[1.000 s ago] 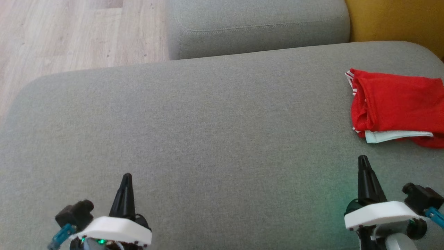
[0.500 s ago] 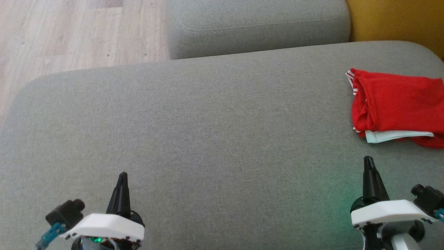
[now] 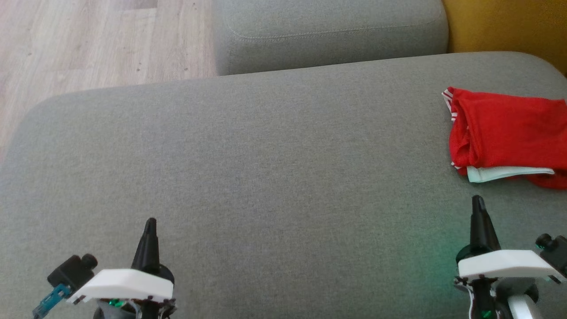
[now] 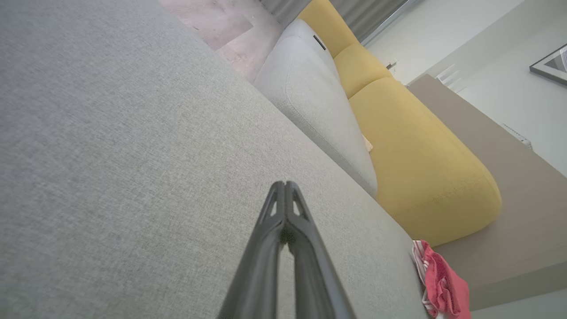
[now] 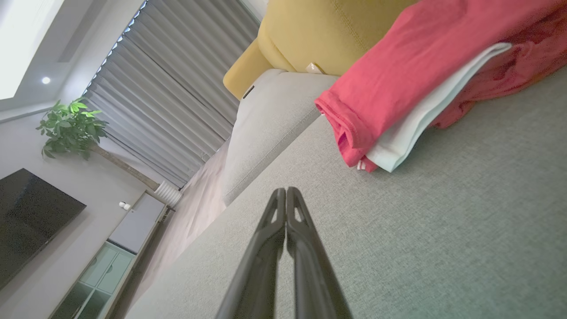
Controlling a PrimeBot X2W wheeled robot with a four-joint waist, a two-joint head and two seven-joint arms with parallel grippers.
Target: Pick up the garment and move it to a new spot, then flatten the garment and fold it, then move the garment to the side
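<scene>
The garment (image 3: 509,135) is red with white trim, folded into a compact stack at the right edge of the grey sofa seat (image 3: 266,168). It also appears as the garment (image 5: 421,75) at upper right and the garment (image 4: 440,283) at lower right. My right gripper (image 3: 477,201) is shut with nothing in it, a short way in front of the garment and apart from it. Far to the left, near the seat's front edge, my left gripper (image 3: 150,221) is shut and holds nothing. The shut tips show as the left gripper (image 4: 285,184) and the right gripper (image 5: 285,190).
A second grey cushion (image 3: 328,35) lies behind the seat, with a yellow cushion (image 3: 505,26) at far right. Wooden floor (image 3: 97,40) shows at upper left. A plant (image 5: 71,126), curtains and a dark screen stand in the room beyond.
Both grippers have drifted outward and slightly back: the left one toward the left, the right one toward the right. The garment has not moved.
</scene>
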